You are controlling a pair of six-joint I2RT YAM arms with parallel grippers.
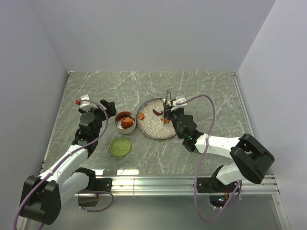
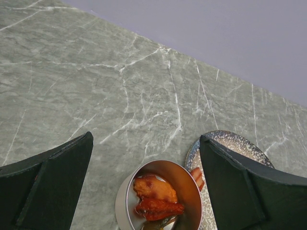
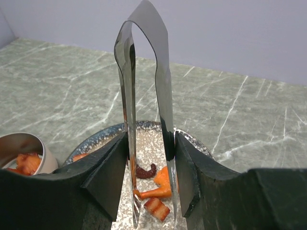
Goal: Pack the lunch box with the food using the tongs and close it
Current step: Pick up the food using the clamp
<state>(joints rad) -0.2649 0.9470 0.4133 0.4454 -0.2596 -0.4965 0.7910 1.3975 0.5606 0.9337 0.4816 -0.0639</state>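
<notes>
The lunch box (image 1: pixel 125 122) (image 2: pixel 159 197), a small steel tin, stands open left of the speckled plate (image 1: pixel 149 129) with orange food (image 2: pixel 153 189) inside. Its olive-green lid (image 1: pixel 120 147) lies flat on the table nearer the arms. My right gripper (image 1: pixel 167 115) (image 3: pixel 149 165) is shut on the tongs (image 3: pixel 144 72), which stand upright, tips down over the plate (image 3: pixel 100 139). Between and below the tong tips lie an orange chunk (image 3: pixel 158 190), a striped piece (image 3: pixel 157 209) and a dark curved strip (image 3: pixel 145 171). My left gripper (image 1: pixel 106 109) (image 2: pixel 146 148) is open, hovering beside the tin.
One more piece of food lies near the plate's left rim. White walls enclose the marble table on three sides. A metal rail (image 1: pixel 182 182) runs along the near edge.
</notes>
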